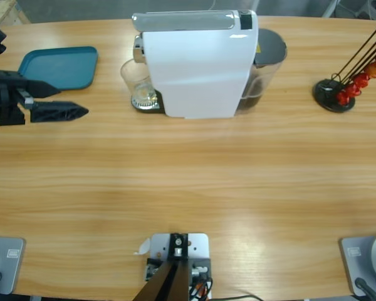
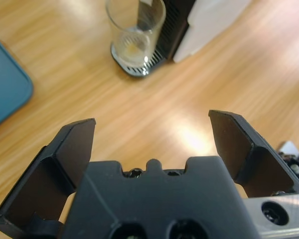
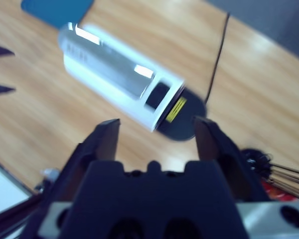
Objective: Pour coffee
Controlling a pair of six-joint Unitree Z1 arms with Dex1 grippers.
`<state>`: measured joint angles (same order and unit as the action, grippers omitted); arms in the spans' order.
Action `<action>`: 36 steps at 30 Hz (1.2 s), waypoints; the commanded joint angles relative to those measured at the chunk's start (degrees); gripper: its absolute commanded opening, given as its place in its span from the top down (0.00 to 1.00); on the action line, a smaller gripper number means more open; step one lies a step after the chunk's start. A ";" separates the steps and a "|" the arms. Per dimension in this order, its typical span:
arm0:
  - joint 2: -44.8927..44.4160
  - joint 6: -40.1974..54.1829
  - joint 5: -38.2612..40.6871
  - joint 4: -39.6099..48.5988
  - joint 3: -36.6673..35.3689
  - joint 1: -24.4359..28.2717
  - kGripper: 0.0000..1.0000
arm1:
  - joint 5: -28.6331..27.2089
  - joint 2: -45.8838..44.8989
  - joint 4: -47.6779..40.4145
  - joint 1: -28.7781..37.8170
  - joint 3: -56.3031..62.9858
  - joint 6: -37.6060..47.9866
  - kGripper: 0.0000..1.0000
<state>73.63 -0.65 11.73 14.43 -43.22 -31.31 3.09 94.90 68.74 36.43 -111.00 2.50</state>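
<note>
My right gripper [image 3: 157, 132] rises from the bottom edge with its 2 black jaws spread apart and nothing between them. Beyond them, at centre frame, the white coffee machine [image 3: 117, 82] lies diagonally across the wooden table [image 3: 249, 84]. A blue tray [image 3: 55, 10] sits at the upper left.

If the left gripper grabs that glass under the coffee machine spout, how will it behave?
The glass looks thin-walled and clear, so probably fragile and slippery against the left gripper's hard open jaws. It seems nearly empty, only a pale trace at the bottom, so likely light. Tall and narrow on the drip tray, it may tip if nudged sideways.
</note>
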 commanded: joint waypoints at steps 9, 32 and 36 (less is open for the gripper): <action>-4.99 1.97 1.19 4.84 2.09 -2.99 0.00 | 3.43 -32.59 -31.74 1.28 53.27 -0.22 0.00; -8.82 11.30 -4.79 17.83 -6.03 -4.82 0.00 | 6.46 -48.46 -34.48 1.28 67.72 -2.63 0.00; -12.02 9.70 -1.83 16.86 -6.10 -4.83 0.00 | 7.05 -45.14 -34.44 1.28 66.40 -2.84 0.00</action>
<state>66.48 10.39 7.17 30.73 -48.93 -35.95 9.38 48.00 35.10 37.17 -45.40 0.57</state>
